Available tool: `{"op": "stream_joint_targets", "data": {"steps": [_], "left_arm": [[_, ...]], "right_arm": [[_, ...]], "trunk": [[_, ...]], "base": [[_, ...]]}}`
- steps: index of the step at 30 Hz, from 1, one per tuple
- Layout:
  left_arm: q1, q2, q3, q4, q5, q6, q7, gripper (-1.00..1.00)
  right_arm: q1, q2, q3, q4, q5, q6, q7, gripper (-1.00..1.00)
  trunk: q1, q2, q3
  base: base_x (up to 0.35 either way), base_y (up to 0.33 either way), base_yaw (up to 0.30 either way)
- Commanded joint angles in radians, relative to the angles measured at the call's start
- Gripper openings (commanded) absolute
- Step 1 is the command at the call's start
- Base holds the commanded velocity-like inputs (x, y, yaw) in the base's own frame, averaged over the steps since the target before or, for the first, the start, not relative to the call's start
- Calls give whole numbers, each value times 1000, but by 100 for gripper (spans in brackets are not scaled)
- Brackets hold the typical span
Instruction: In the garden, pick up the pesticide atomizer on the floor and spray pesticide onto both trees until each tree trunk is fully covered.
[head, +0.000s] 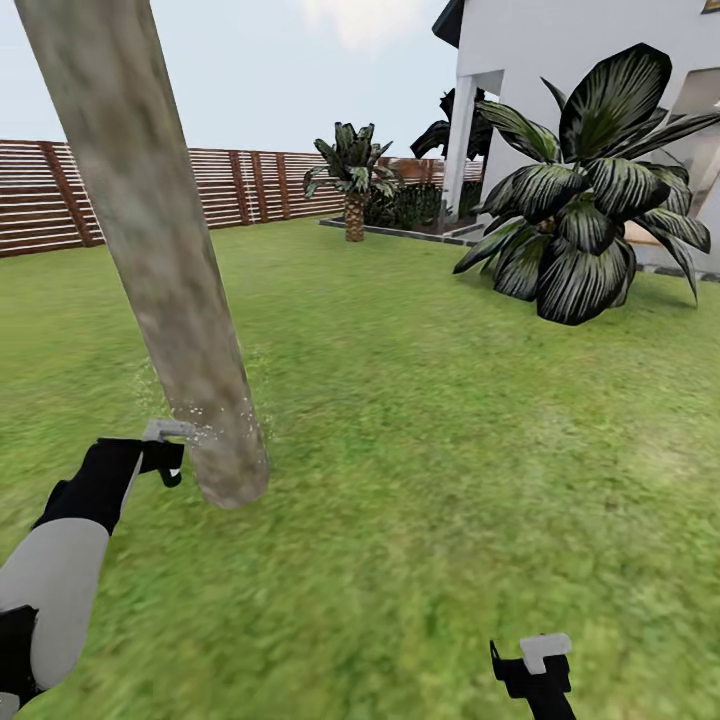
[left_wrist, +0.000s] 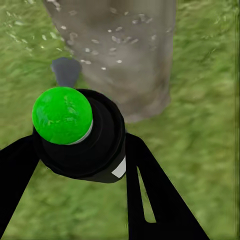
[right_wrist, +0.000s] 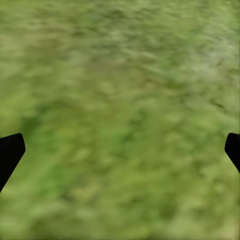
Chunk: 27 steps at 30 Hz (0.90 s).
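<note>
Nearest to me, low at the right, the black right gripper (head: 530, 668) hangs over the blurry green grass floor (head: 430, 480); in its wrist view the two dark fingertips (right_wrist: 10, 152) sit far apart at either edge with only grass between them, so that claw is released and holds nothing.

On the left, the white-and-black left arm reaches forward, and its left gripper (left_wrist: 82, 160) is clenched around the pesticide atomizer (left_wrist: 80, 135), a black round-bodied sprayer with a bright green ball cap and a grey nozzle. Its nozzle end sits just beside the foot of the thick mottled grey-beige tree trunk (head: 160, 250), which leans across the head view. Tiny whitish-yellow specks of pesticide (head: 215, 415) dot the bark low down and hang in the air around it.

Further off stands a broad dark-leaved striped plant (head: 590, 200), then a short palm with a scaly stump (head: 352, 185), the white house (head: 560, 60) and the brown slatted wooden fence (head: 250, 185).
</note>
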Motion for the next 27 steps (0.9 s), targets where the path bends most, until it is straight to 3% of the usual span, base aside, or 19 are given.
{"op": "stream_joint_targets", "data": {"steps": [1,15,27], "left_arm": [[3,-3,0,-1,0,0,1,-100],[11,-6,0,-3,0,-1,11,-100],[15,-3,-1,-15,-3,-1,11,-100]], "right_arm": [[0,0,0,0,0,0,0,100],[0,0,0,0,0,0,0,100],[0,0,0,0,0,0,0,100]], "trunk": [[0,0,0],[0,0,0],[0,0,0]], "base": [[4,-15,7],[159,-198,0],[7,-270,3]]}}
